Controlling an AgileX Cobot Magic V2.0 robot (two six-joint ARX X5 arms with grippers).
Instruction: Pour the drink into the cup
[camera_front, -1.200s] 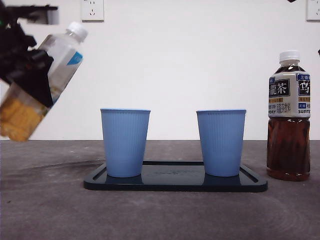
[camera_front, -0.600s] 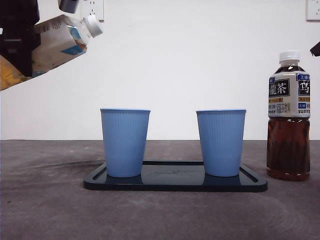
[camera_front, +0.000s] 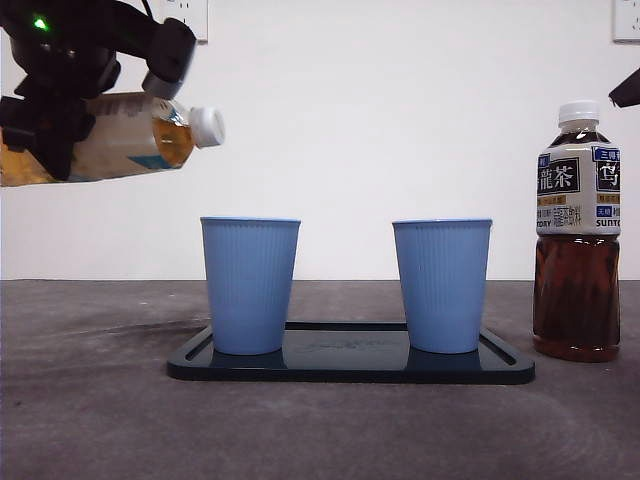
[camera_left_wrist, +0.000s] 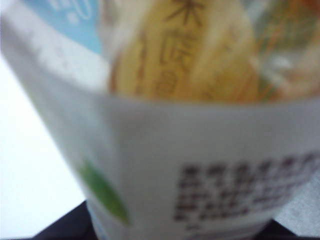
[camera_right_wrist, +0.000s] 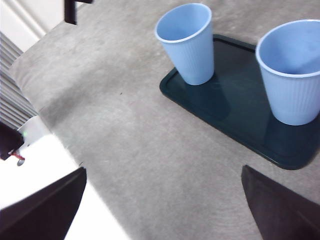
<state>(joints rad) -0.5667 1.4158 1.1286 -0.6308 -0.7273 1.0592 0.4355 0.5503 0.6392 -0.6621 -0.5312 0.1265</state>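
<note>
The yellow-drink bottle (camera_front: 110, 137) is lying nearly level now, where before it was tilting neck-up; the left gripper (camera_front: 45, 125) is clamping its middle, cap (white, on) (camera_front: 207, 127) hanging above the left blue cup (camera_front: 250, 285) on the tray (camera_front: 350, 366); capped, nothing can pour yet; the right gripper (camera_right_wrist: 160, 200) is waiting with jaws apart.

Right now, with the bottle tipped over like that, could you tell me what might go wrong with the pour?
1. The yellow drink bottle in the left claw lies nearly level with its white cap on; nothing can pour until that comes off.
2. Its mouth hangs well above the outer edge of the left cup, so liquid might land on the tray or table.
3. The light-looking cup could topple if bumped.
</note>
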